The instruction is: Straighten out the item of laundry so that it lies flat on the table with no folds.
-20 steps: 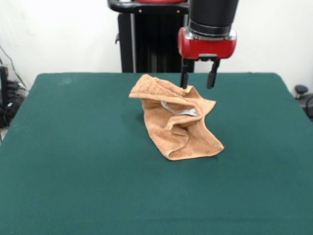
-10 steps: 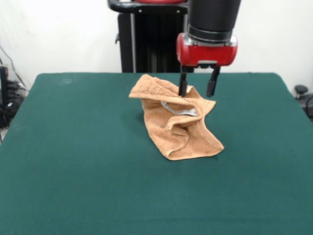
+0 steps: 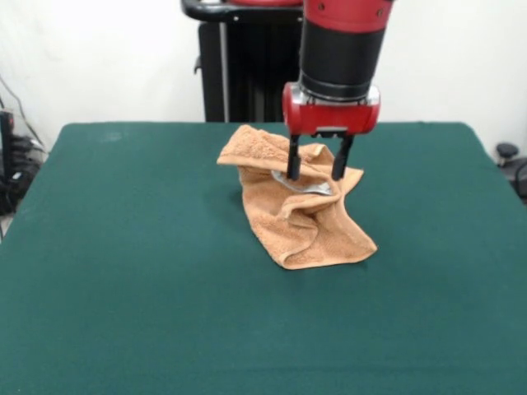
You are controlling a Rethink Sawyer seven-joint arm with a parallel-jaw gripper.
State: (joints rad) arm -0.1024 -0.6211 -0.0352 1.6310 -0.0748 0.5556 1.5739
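Nearest you, the green felt table is bare across the whole front stretch, so you have plenty of room to spread cloth toward this side.

A little past the middle of the table lies the orange-tan terry towel, just right of centre in the front view. It is far from flat. The near corner rests on the felt as a rounded, doubled lobe; behind it the cloth rises in crumpled ridges, and the far-left corner sticks out as a raised flap. In the middle of the heap you can see a pale, greyish strip, most likely the flat woven band or a label turned up inside a fold; it is too small to tell which.

Just above the heap's far half hangs the gripper, below its red wrist and black arm coming down from the top of the picture. Its two dark fingers stand apart, above the raised fold at the towel's top edge, with nothing pinched between them. Their tips are still above the cloth.

Judging by how things lie, the straightening has hardly begun: no edge is laid out, and every corner is left to pull free. You would likely close on that upper fold first, then draw it outward.

Beyond the table stands the black pedestal against a white wall.
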